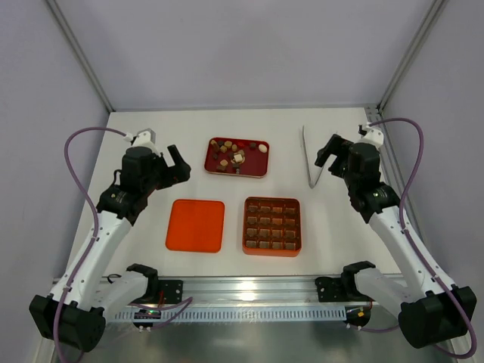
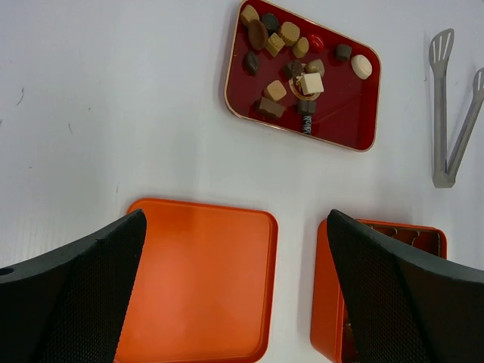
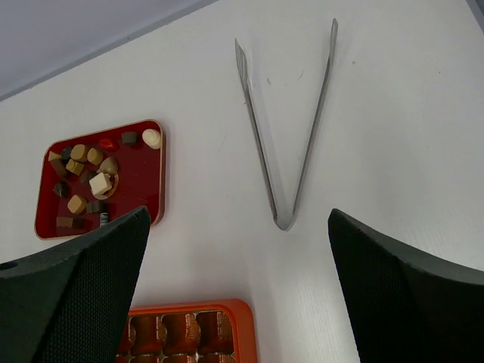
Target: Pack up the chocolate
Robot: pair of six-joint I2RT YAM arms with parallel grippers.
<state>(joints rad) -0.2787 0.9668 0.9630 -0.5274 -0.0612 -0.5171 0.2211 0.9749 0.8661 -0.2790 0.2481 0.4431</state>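
Note:
Several chocolate pieces (image 1: 231,154), dark brown, tan and cream, lie loose in a dark red tray (image 1: 257,168) at the table's middle back; they also show in the left wrist view (image 2: 291,72) and the right wrist view (image 3: 89,178). The orange gridded box (image 1: 272,225) sits in front of the tray, its cells lined with brown cups. Its flat orange lid (image 1: 196,224) lies to its left. My left gripper (image 1: 177,164) is open and empty, held above the table left of the tray. My right gripper (image 1: 330,153) is open and empty, near the metal tweezers (image 1: 312,157).
The tweezers (image 3: 283,125) lie open in a V on the white table, right of the red tray. Grey walls and frame posts bound the back and sides. A metal rail (image 1: 249,289) runs along the near edge.

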